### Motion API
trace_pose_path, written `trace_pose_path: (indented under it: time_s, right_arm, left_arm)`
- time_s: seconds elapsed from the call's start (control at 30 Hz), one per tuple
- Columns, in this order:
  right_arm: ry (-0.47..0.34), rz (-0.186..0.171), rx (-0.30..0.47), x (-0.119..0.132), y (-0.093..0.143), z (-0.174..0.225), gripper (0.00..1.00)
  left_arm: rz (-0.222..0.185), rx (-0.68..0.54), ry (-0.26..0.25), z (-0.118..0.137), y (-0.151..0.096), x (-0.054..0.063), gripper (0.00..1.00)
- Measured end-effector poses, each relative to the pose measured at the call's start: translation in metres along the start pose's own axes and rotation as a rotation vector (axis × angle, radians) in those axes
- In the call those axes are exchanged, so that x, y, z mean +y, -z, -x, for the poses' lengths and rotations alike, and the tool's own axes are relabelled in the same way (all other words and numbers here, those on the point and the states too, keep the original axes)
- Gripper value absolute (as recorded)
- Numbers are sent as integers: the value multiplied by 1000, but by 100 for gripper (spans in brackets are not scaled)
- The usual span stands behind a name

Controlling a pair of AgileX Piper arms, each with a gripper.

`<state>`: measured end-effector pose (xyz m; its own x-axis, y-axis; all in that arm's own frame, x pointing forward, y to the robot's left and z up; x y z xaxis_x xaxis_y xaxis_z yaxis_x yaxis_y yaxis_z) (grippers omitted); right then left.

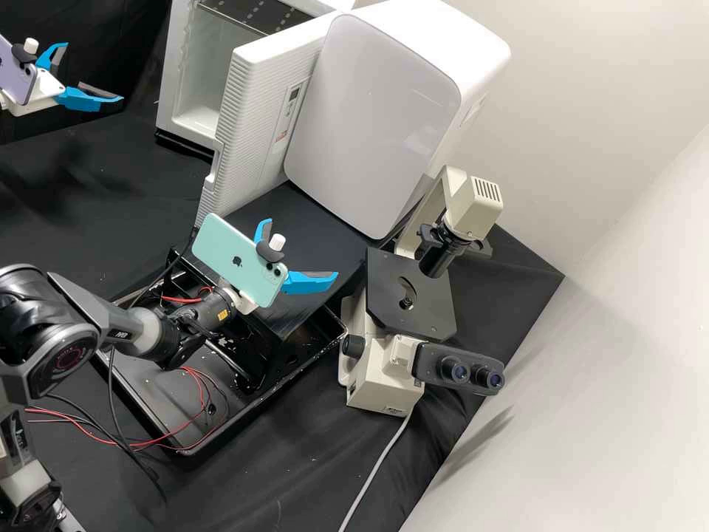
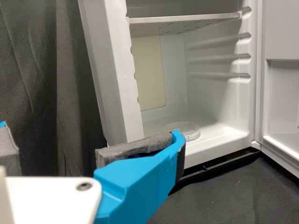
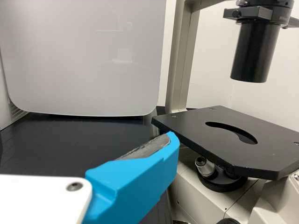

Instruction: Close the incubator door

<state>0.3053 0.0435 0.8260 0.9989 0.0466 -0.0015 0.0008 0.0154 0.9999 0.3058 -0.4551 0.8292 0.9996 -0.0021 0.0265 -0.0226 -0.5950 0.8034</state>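
The incubator door [image 1: 255,125] stood wide open in the high view, swung out from the incubator [image 1: 168,89], with its ribbed outer face turned toward a glossy white box [image 1: 369,111] just beside it. The left gripper [image 1: 92,72] was released and empty, its two blue fingers spread, well apart from the door and to its left in the high view. The right gripper [image 1: 303,248] was likewise unclenched, with nothing between its fingers, below the door and slightly to its right in the same view. In the left wrist view, a clear round dish [image 2: 191,133] lay on the incubator floor, beneath a shelf [image 2: 187,20], in the compartment the door left uncovered. A microscope [image 1: 380,377] stood to the lower right of the door in the high view, past the right gripper, and a black tray [image 1: 185,447] with red wires sat below the door.
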Motion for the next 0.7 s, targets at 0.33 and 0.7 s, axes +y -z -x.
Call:
trace_pose_path:
  time_s: [0.33, 0.7]
  right_arm:
    - [0, 0, 0, 0, 0, 0, 100]
    - [-34, 12, 70, 4, 13, -17, 0]
  left_arm:
    - [0, 0, 0, 0, 0, 0, 100]
    - [0, 0, 0, 0, 0, 0, 100]
